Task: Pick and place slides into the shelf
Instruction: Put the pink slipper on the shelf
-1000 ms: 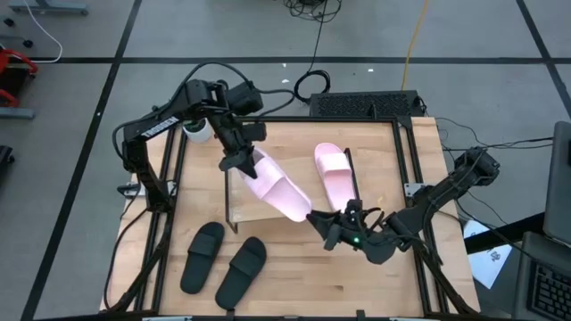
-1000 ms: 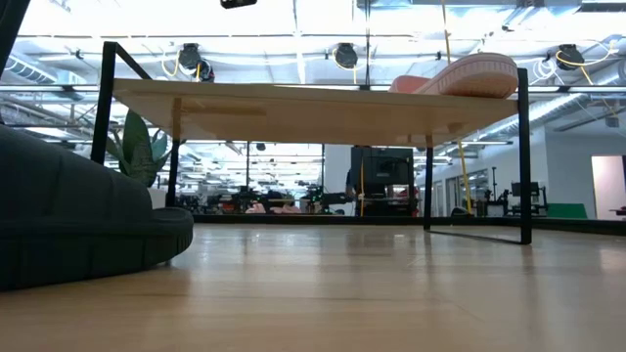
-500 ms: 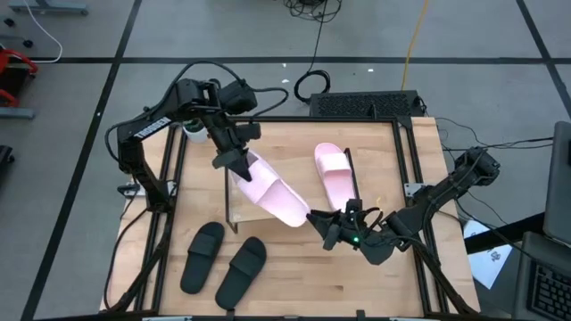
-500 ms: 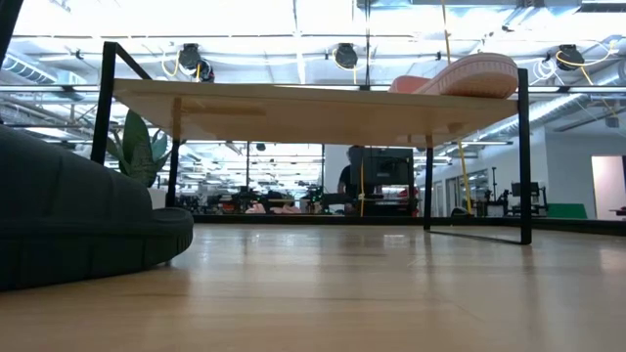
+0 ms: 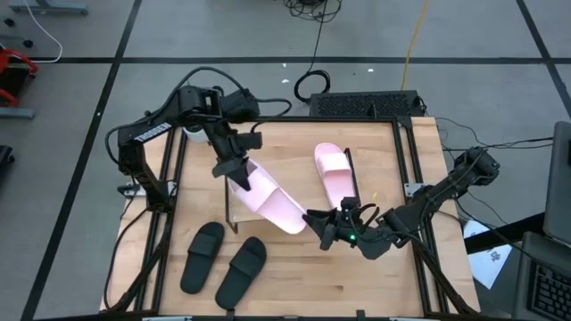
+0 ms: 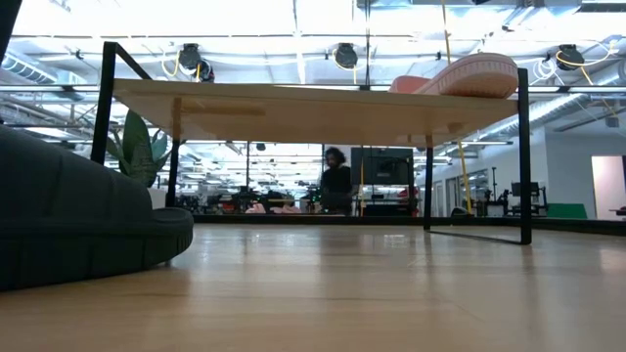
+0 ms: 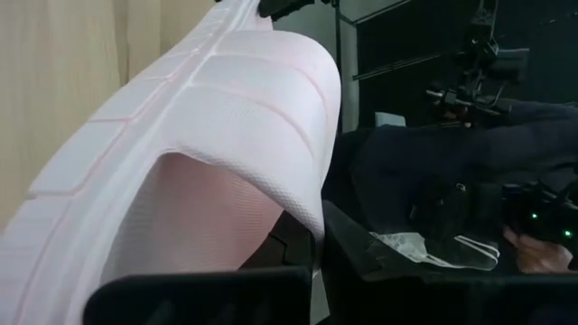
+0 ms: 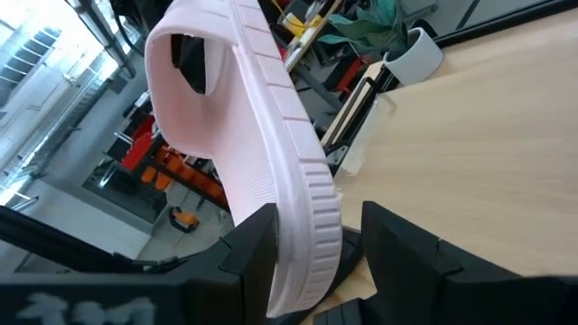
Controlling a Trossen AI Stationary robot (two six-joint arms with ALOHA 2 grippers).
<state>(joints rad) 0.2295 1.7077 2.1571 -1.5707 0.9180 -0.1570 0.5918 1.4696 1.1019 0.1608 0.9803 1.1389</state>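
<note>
While one pink slide [image 5: 336, 174] already lies on the shelf [image 5: 245, 212], the high view shows a second pink slide [image 5: 266, 198] held up over the shelf between both claws. The left claw [image 5: 228, 169] is shut on its strap end. The right claw [image 5: 325, 225] has its jaws part open around the other end. Two black slides [image 5: 223, 261] lie on the table [image 5: 294, 285] near the shelf, so one is done, one is on its way and two are left.

From the low view, the shelf board is seen from below with the placed pink slide on top at one end.

Seen from the left wrist, the pink strap fills the picture, pinched in that claw.

Seen from the right wrist, the sole edge sits between the two fingers [image 8: 408, 255]. Nothing blocks the free shelf space
</note>
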